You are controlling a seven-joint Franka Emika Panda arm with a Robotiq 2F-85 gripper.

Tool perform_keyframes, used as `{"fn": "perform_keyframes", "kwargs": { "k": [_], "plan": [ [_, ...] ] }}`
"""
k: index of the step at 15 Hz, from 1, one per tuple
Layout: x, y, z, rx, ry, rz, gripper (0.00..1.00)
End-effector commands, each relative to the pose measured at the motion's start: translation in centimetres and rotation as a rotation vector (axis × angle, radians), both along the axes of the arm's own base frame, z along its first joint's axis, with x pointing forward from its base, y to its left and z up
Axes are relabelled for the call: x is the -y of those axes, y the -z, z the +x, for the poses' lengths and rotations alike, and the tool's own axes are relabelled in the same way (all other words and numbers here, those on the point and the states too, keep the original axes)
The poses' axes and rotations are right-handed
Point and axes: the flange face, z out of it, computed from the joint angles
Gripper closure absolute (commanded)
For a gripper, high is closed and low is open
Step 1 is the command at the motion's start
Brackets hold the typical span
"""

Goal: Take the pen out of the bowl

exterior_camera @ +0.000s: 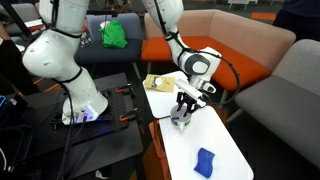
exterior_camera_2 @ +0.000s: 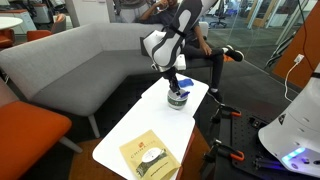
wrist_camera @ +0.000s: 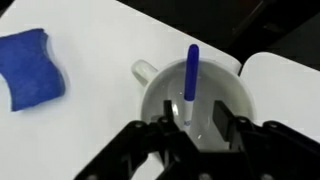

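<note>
The pen point(wrist_camera: 191, 80), a thin dark-blue stick, stands inside the bowl point(wrist_camera: 160, 100). Its lower end is down in the hollow and its upper end leans out past the far rim. The bowl is pale grey-white, with a small handle stub on one side, and sits on the white counter point(wrist_camera: 90, 40).

The gripper point(wrist_camera: 195, 130) hangs directly over the bowl. In the wrist view its jaws are spread apart, one on each side of the pen's lower part, with a gap showing on both sides; they hold nothing. In both exterior views the gripper point(exterior_camera: 183, 104) point(exterior_camera_2: 173, 86) is low over the bowl point(exterior_camera: 180, 121) point(exterior_camera_2: 177, 99), and the pen's blue body can be made out at the bowl's rim.

A blue sponge point(wrist_camera: 30, 80) point(exterior_camera: 204, 161) lies on the counter apart from the bowl. A yellowish flat object point(exterior_camera: 157, 83) point(exterior_camera_2: 150, 155) lies at the opposite end of the counter.
</note>
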Motion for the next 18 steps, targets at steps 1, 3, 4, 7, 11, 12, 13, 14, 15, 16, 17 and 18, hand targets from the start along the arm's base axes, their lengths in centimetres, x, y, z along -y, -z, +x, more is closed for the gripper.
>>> {"fn": "perform_keyframes", "kwargs": {
  "k": [1,3,4,7,11,12,13,14,15,16,17,18],
  "plan": [
    [0.4,1.3,0.5,-0.009,0.000,-0.011,0.52],
    [0.5,2.1,0.5,-0.023,0.004,-0.003,0.55],
    [0.5,2.6,0.4,-0.029,0.005,0.000,0.57],
    [0.8,3.9,0.1,-0.053,0.013,0.005,0.59],
    [0.8,4.7,0.0,-0.074,0.015,0.000,0.87],
    [0.7,4.7,0.1,-0.075,0.012,-0.004,0.96],
    [0.6,4.6,0.0,-0.074,0.011,-0.008,1.00],
    [0.4,4.2,0.0,-0.073,0.010,-0.011,1.00],
    [0.2,3.8,-0.1,-0.074,0.008,-0.022,0.96],
    [0.0,3.4,-0.2,-0.074,0.009,-0.033,0.96],
    [-0.2,2.8,-0.3,-0.073,0.020,-0.054,0.96],
    [-0.4,2.3,-0.4,-0.070,0.028,-0.074,0.96]
  ]
}}
